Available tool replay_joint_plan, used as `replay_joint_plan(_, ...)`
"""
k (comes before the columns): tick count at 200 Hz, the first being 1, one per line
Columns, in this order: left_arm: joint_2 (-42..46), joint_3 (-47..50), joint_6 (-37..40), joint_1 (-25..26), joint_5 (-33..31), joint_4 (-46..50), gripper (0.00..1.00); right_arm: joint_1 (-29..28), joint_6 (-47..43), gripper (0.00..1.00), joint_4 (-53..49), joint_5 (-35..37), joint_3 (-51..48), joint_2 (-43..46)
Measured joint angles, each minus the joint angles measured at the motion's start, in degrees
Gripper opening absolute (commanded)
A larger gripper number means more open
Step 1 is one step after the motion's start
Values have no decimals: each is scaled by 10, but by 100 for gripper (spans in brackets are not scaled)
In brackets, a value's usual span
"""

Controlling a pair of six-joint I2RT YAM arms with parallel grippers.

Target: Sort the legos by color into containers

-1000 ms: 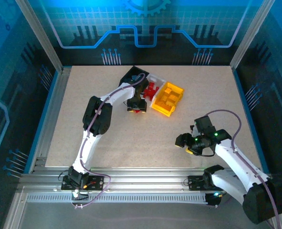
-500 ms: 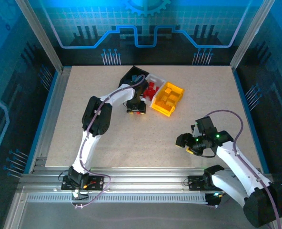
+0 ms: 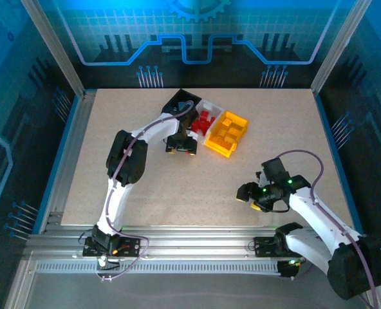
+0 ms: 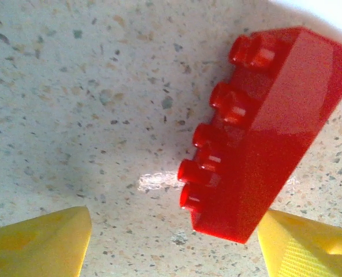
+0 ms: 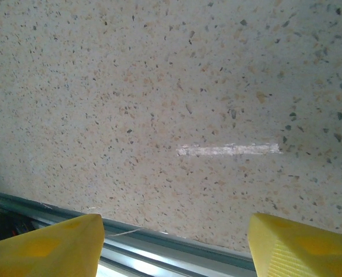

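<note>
The frame's bottom edge cuts off both yellow fingertips (image 4: pixel 35 245) of the left gripper (image 4: pixel 171 245), leaving just their wedge ends. The red lego brick (image 4: pixel 263 127) runs up to the white bin (image 4: pixel 327 10), itself cropped to a sliver at the top corner; whether they touch cannot be told. The right gripper (image 5: pixel 174 245) has its fingertips (image 5: pixel 301 245) cropped likewise. From above, the left arm's wrist (image 3: pixel 177 136) covers part of the black bin (image 3: pixel 181 100), the red legos (image 3: pixel 205 120) in the white bin are too small to count, and the yellow legos (image 3: pixel 230 131) blur into the yellow-orange bin (image 3: pixel 217 148).
</note>
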State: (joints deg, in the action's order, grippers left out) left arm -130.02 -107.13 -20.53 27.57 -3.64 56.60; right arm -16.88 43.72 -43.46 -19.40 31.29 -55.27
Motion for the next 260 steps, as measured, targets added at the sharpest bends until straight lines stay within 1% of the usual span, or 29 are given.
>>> replay_joint_plan(17,-14,-31,6,-3,0,1,70,0,0,68,8,-2,1,-16)
replay_joint_plan(33,-43,-85,17,-4,0,3,64,-1,0,68,11,-2,7,-31)
replay_joint_plan(56,-87,-152,30,-4,3,10,58,-8,0,68,12,-2,26,-44)
replay_joint_plan(94,-99,-162,29,-4,5,20,57,-12,-2,68,12,2,70,-57)
replay_joint_plan(103,-99,-162,29,-4,5,22,52,-12,-2,68,13,4,76,-60)
replay_joint_plan(114,-99,-158,27,-4,5,21,41,-12,-2,68,15,5,78,-61)
replay_joint_plan(121,-99,-154,29,-4,5,20,37,-12,-2,68,15,7,78,-61)
replay_joint_plan(153,-90,-125,24,-4,6,10,35,-12,-3,68,16,10,78,-61)
replay_joint_plan(164,-82,-107,23,-4,6,2,32,-12,-5,68,15,10,78,-61)
replay_joint_plan(176,-70,-88,15,-4,7,-10,26,-12,-7,68,16,10,78,-61)
replay_joint_plan(203,-23,-17,-7,-4,19,-14,23,-12,-11,68,15,10,78,-51)
replay_joint_plan(223,13,16,-32,-5,35,-15,20,-12,-13,68,16,11,75,-34)
replay_joint_plan(245,46,21,-63,-11,61,-22,20,-12,-13,68,15,12,64,-14)
replay_joint_plan(260,58,4,-85,-20,80,-25,20,-12,-13,68,13,14,57,-3)
